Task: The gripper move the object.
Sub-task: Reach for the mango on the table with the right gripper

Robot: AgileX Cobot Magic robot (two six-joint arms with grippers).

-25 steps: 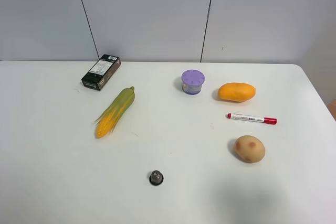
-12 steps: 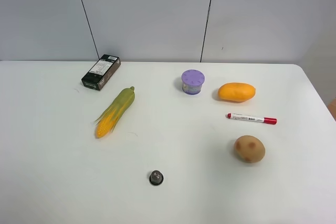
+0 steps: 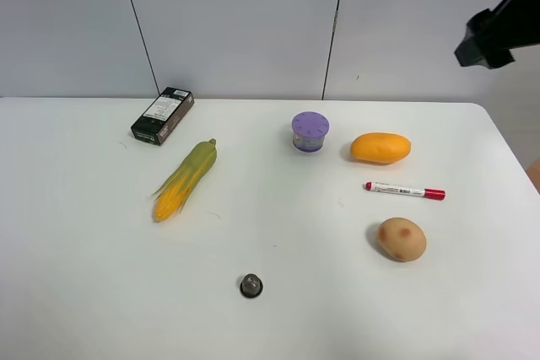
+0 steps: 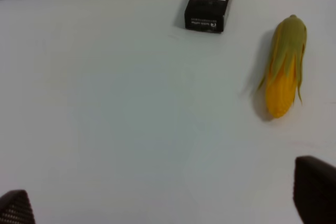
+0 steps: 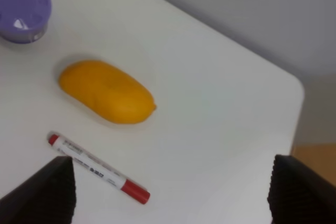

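1 mango (image 3: 380, 147), 1 potato (image 3: 401, 239) — L end effector (image 4: 165, 199), R end effector (image 5: 171, 195) both apart.

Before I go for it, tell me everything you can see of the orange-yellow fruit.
The mango-like fruit is a smooth orange-yellow oval, lying on its side on the white table. It sits right of the purple lidded cup and behind the red-capped marker, touching neither. The right gripper, open, hangs above, clear of it.
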